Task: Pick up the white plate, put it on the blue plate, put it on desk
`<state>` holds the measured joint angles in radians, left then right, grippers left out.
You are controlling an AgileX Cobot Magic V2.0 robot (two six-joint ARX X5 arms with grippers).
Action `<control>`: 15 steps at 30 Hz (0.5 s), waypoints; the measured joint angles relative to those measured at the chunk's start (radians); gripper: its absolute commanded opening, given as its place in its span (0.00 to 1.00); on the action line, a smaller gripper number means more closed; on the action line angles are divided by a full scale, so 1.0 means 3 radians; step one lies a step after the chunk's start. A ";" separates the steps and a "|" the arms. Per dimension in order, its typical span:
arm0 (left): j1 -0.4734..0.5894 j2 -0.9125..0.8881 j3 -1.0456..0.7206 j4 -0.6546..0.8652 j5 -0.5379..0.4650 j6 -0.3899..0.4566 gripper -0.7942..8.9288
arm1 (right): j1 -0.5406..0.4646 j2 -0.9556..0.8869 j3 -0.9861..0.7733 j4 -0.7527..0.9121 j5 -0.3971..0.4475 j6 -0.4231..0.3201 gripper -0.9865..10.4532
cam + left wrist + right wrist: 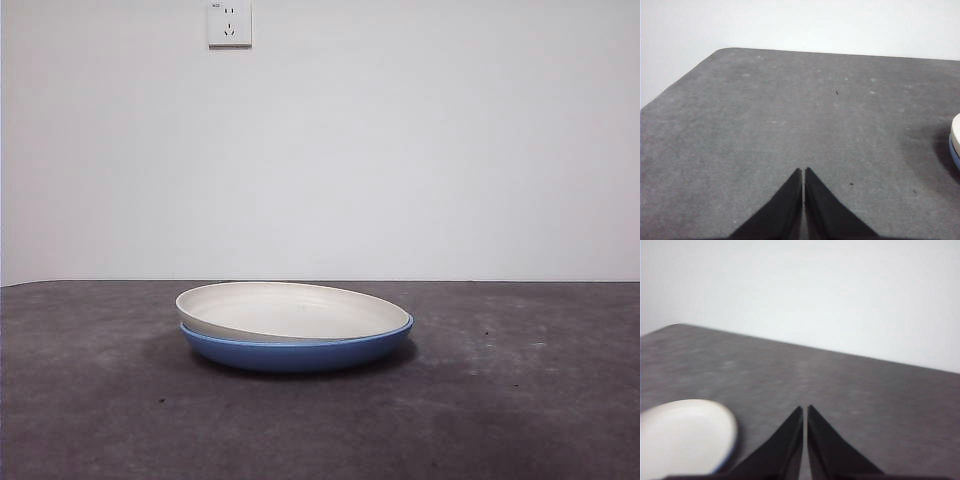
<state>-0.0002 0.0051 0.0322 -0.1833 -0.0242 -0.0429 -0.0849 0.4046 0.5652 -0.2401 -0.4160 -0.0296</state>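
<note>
Centrally on the desk (100, 400), the white plate (290, 310) sits nested in the blue plate (300, 352), tilted a little so that its rim rides higher at the nine o'clock side and sinks level with the blue rim toward three o'clock. Nothing lies in the white plate; its inside shows only faint rings. Both grippers are away from the stack and neither appears in the front view, which alone shows the wall socket (229, 23) at twelve o'clock above the plates. From the left wrist view, the left gripper (803, 172) has its two jaws pressed together with nothing between them, over bare tabletop, with just a sliver of the stacked rims showing at the picture's edge. From the blurred right wrist view, the right gripper (805, 410) is likewise closed and empty, with the white plate just beside it.
</note>
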 measured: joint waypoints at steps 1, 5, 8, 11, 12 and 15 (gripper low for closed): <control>0.0000 0.0000 0.0000 0.0000 0.0000 0.0000 0.09 | -0.0042 -0.0090 -0.0148 0.0117 0.0017 -0.0001 0.09; 0.0000 0.0000 0.0000 0.0000 0.0000 0.0000 0.09 | -0.0117 -0.0515 -0.0787 0.0543 0.0238 -0.0001 0.09; 0.0000 0.0000 0.0000 -0.0001 0.0000 0.0000 0.09 | -0.0117 -0.0768 -0.1138 0.0646 0.0431 -0.0001 0.09; 0.0000 0.0000 0.0000 0.0000 0.0000 0.0000 0.09 | -0.0117 -0.0980 -0.1429 0.0643 0.0565 0.0001 0.09; 0.0000 0.0000 0.0000 0.0000 0.0000 0.0000 0.09 | -0.0117 -0.1040 -0.1507 0.0642 0.0595 0.0011 0.09; 0.0000 0.0000 0.0000 0.0000 0.0000 0.0000 0.09 | -0.0117 -0.1175 -0.1671 0.0655 0.0605 0.0031 0.09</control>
<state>-0.0002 0.0051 0.0322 -0.1833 -0.0242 -0.0429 -0.1200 0.0521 0.0639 -0.0437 -0.2344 -0.0204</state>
